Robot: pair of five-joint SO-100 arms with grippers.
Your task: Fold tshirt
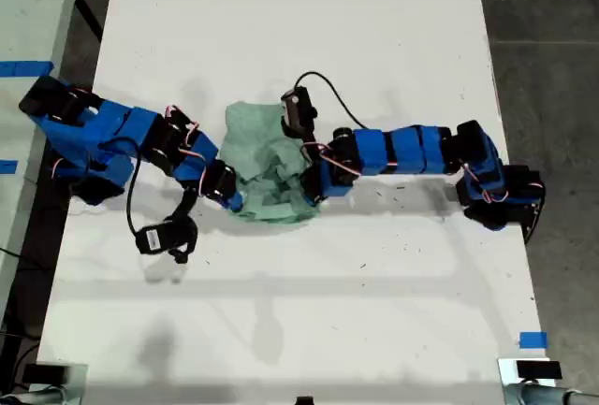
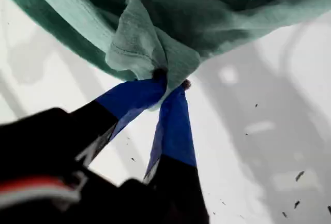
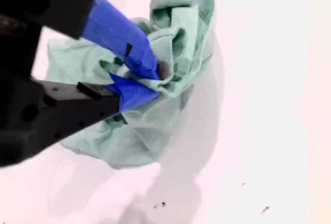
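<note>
— Between the jaws of my first gripper [image 2: 168, 81], what is held?
— A bunched fold of the tshirt [image 1: 267, 166], pinched tight.
— And my second gripper [image 3: 142, 79]?
— Likewise clamped on soft, wrinkled cloth, held up above mid-table [image 1: 374, 311].

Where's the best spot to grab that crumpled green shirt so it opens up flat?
Probably an outer edge or hem, approached from above. The tshirt is bunched and held up off the table. My first hand and second hand each pinch a fold in the bundle, so spreading likely needs separate edges.
</note>
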